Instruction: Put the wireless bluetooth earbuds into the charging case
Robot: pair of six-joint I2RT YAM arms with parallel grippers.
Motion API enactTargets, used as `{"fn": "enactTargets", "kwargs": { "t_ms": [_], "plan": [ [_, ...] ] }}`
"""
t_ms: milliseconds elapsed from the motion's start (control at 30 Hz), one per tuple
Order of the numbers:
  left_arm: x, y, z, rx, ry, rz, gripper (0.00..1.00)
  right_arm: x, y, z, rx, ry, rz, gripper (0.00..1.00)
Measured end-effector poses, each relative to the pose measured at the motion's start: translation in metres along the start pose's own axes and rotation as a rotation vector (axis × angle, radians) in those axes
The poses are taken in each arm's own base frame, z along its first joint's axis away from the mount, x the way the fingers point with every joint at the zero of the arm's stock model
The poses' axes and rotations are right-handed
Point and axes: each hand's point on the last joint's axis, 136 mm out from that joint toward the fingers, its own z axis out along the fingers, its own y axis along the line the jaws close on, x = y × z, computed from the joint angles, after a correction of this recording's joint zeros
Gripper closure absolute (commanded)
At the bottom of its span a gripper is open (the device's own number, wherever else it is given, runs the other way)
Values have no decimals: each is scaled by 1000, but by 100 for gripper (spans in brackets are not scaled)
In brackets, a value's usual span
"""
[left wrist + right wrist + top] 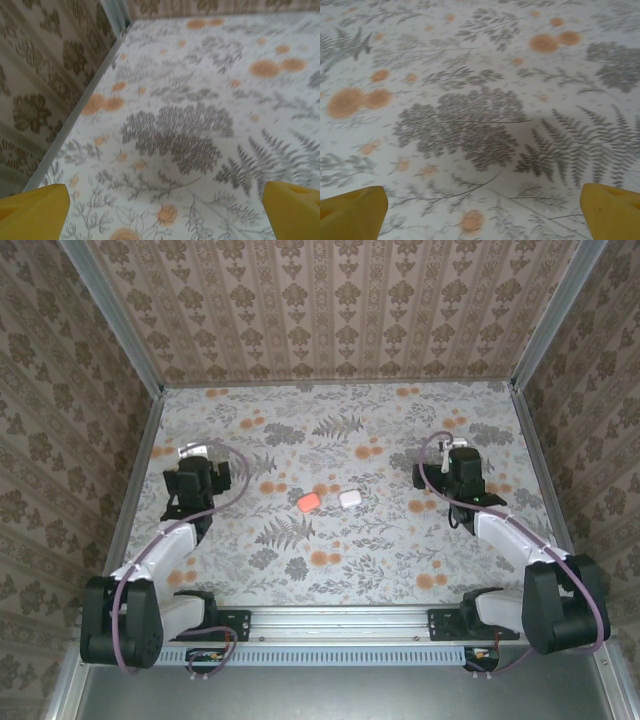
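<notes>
Left gripper (164,212) and right gripper (482,212) hung empty, jaws spread wide, well away. Coral-red case (309,502) and white case (349,498) lay side by side mid-table, earbuds too small to spot. Reaching for one could shove its neighbour.

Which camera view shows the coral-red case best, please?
The top external view: the coral-red case lies unobstructed mid-table, just left of the white case. The left and right wrist views take in floral tabletop and their own yellow fingers.
</notes>
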Motion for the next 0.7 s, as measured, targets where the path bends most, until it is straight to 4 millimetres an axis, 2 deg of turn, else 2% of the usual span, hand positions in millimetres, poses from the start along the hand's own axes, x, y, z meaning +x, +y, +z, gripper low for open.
{"fn": "enactTargets", "kwargs": {
  "t_ms": [133,200,333,400,533,700],
  "plan": [
    [35,-3,15,-12,26,11,0,2,-11,1,35,-90,-15,0],
    [43,-4,19,-13,26,16,0,2,-12,4,37,-114,-28,0],
    [25,-7,23,-10,-77,24,0,-5,-9,15,36,-178,-45,0],
    [18,-8,26,-13,-138,18,0,-3,-9,22,37,-194,-52,0],
    [33,-15,32,0,-149,65,0,12,-10,39,40,-173,-59,0],
    [32,-11,44,21,-147,53,0,15,-13,46,31,-198,-47,0]
  ]
}}
